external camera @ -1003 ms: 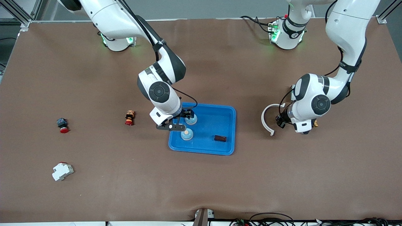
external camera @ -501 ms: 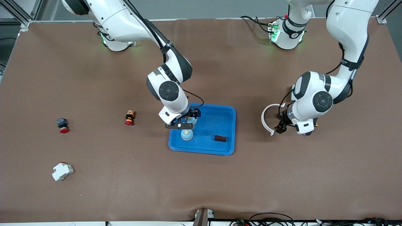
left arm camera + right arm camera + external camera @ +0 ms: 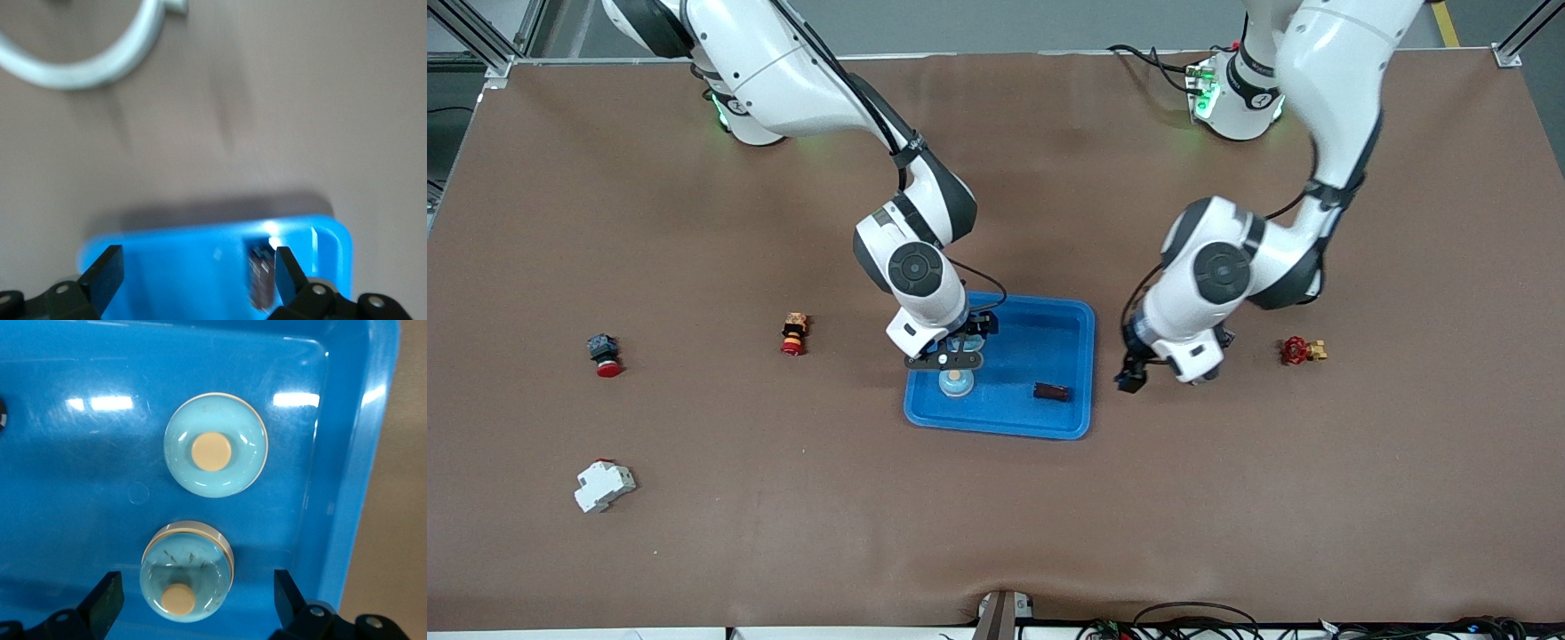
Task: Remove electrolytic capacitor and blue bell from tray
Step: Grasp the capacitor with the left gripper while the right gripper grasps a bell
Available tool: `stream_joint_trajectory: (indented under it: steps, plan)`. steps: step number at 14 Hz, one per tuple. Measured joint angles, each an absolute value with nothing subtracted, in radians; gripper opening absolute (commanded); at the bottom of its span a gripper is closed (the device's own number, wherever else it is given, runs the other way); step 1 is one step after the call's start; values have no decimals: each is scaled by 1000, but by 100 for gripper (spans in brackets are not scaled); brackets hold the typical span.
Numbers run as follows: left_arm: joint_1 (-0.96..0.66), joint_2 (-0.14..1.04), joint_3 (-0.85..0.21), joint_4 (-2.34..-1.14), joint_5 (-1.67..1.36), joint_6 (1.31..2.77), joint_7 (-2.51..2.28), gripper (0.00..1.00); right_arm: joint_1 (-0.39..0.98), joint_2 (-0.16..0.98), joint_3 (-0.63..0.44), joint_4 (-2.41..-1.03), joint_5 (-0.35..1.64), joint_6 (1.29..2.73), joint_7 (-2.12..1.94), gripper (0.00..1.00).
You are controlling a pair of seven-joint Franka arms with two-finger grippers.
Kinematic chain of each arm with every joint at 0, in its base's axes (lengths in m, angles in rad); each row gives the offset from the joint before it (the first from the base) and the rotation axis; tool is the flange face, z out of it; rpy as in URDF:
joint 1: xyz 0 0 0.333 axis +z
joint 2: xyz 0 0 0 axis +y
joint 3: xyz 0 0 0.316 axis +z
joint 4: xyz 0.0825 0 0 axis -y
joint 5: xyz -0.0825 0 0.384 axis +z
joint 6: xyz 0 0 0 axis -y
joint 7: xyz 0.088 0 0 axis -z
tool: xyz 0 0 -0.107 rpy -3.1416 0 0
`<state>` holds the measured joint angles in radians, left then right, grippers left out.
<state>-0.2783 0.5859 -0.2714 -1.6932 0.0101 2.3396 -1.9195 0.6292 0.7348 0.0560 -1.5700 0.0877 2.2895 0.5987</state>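
The right tool [image 3: 953,348] hangs open over the tray's [image 3: 1064,313] right-arm end, its fingers [image 3: 103,600] spread to either side of a bell [image 3: 187,580] and gripping nothing. The left tool [image 3: 1138,369] is open too and empty, over bare tabletop [image 3: 996,533] just beside the tray's left-arm end; in its wrist view the fingers [image 3: 105,275] frame the tray's edge.

The blue tray sits near the tabletop's middle. In it lie two pale blue bells with tan buttons: one under the right tool, the other bell [image 3: 956,382] nearer the front camera, close to the tray's corner. The dark capacitor [image 3: 1051,392] lies in the tray toward the left-arm end.

A white ring [image 3: 87,50] shows only in the left wrist view, on the tabletop. A white breaker [image 3: 604,486], two red buttons [image 3: 605,354] [image 3: 793,332] and a red valve [image 3: 1302,350] lie on the tabletop, well apart.
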Motion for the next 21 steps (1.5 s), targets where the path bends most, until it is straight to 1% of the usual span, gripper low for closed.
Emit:
stream_joint_trajectory:
  steps: [2,4,7,8,9,10,11,12,13,14,15,16,17,18,19,21]
  plan:
    - [-320,673,-268,-1584,21,2341,-2019,100,639,749,57,-1569,88,2305,596,100]
    - [-333,727,-268,-1534,22,2373,-2059,100,652,762,57,-1568,88,2326,596,100]
    - [-356,771,-260,-1519,22,2441,-2091,100,658,772,56,-1568,88,2332,596,100]
    - [-383,781,-238,-1519,23,2448,-2098,100,658,772,55,-1568,88,2332,595,100]
    - [-418,791,-207,-1518,23,2450,-2104,99,658,772,55,-1567,88,2332,595,100]
    - [-454,800,-174,-1518,23,2451,-2109,94,658,772,54,-1567,88,2332,592,100]
    - [-482,811,-148,-1517,23,2452,-2114,92,658,772,54,-1567,88,2332,584,100]
    - [-500,824,-132,-1517,23,2461,-2118,87,658,772,53,-1567,88,2332,573,86]
    - [-508,836,-125,-1517,23,2483,-2119,79,658,772,53,-1567,88,2332,565,65]
    - [-510,846,-124,-1517,23,2505,-2119,69,658,772,53,-1567,88,2332,561,51]
    - [-510,852,-123,-1517,23,2516,-2119,45,658,773,52,-1567,88,2332,561,41]
    - [-510,854,-124,-1516,23,2517,-2119,21,658,774,52,-1567,88,2332,560,28]
    - [-511,853,-124,-1513,25,2517,-2119,0,658,771,52,-1565,88,2331,560,14]
    - [-511,853,-124,-1509,32,2517,-2119,0,658,772,52,-1564,88,2331,560,2]
    - [-511,853,-124,-1504,40,2517,-2119,0,658,773,52,-1564,88,2332,560,0]
    - [-510,849,-122,-1497,50,2515,-2119,0,658,773,52,-1564,89,2332,560,0]
